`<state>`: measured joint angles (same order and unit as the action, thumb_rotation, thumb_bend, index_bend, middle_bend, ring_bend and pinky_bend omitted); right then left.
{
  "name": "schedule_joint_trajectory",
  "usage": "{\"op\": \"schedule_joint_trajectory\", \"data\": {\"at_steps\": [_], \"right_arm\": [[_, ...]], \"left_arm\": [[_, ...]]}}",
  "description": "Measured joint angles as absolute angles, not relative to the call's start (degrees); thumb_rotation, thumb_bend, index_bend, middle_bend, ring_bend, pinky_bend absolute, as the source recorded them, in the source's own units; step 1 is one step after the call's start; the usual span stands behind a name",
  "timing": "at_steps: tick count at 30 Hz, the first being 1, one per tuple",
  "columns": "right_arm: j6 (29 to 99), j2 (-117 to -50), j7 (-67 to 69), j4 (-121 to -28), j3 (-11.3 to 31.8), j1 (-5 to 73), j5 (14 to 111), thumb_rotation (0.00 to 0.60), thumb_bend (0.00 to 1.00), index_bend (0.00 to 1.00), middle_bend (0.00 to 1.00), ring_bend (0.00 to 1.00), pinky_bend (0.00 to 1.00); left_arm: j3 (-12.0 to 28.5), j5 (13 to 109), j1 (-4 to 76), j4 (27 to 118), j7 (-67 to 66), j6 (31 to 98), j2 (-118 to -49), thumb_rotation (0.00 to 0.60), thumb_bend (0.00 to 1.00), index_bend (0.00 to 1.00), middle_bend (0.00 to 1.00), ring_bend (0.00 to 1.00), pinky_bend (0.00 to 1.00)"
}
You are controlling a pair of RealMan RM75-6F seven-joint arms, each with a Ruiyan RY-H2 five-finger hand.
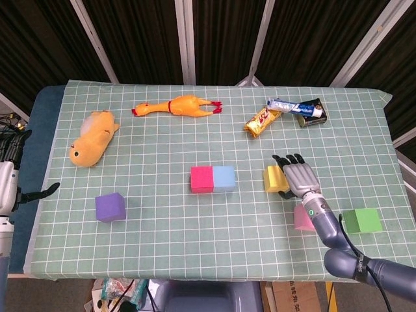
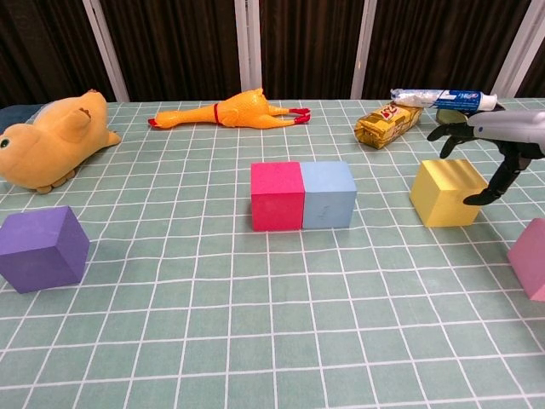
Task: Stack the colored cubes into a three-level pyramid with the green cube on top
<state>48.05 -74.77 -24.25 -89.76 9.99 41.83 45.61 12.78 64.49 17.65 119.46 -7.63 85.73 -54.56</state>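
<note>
A red cube (image 1: 202, 179) and a blue cube (image 1: 225, 177) stand touching side by side mid-table, also seen as red cube (image 2: 277, 196) and blue cube (image 2: 329, 194). The yellow cube (image 1: 272, 179) sits right of them. My right hand (image 1: 298, 177) hovers open over its right part, fingers spread. In the chest view the right hand (image 2: 498, 135) is above the yellow cube (image 2: 445, 192), thumb hanging by its right face. My forearm partly hides the pink cube (image 1: 301, 220). The green cube (image 1: 362, 221) lies far right, the purple cube (image 1: 110, 207) far left. My left hand (image 1: 8, 181) hangs open off the table's left edge.
An orange plush (image 1: 94, 136) and a rubber chicken (image 1: 179, 105) lie at the back left. A snack bar (image 1: 262, 120), a toothpaste tube (image 1: 292, 105) and a dark can (image 1: 313, 114) lie at the back right. The pink cube (image 2: 532, 256) sits at the chest view's right edge.
</note>
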Motion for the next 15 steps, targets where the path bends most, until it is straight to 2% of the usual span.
{"op": "schedule_joint_trajectory", "data": {"at_steps": [8, 15], "right_arm": [[48.02, -76.50, -24.38, -87.71, 9.18, 42.83, 44.58, 0.600, 0.35, 0.00, 0.29, 0.17, 0.00], [48.91, -77.25, -23.98, -87.34, 8.94, 43.17, 44.92, 0.600, 0.36, 0.00, 0.31, 0.19, 0.00]], "left_arm": [[13.29, 64.52, 17.29, 119.27, -7.28, 85.39, -54.56, 0.600, 0.07, 0.00, 0.06, 0.02, 0.09], [13.69, 64.33, 17.09, 119.04, -7.00, 84.90, -54.65, 0.600, 0.07, 0.00, 0.06, 0.02, 0.08]]}}
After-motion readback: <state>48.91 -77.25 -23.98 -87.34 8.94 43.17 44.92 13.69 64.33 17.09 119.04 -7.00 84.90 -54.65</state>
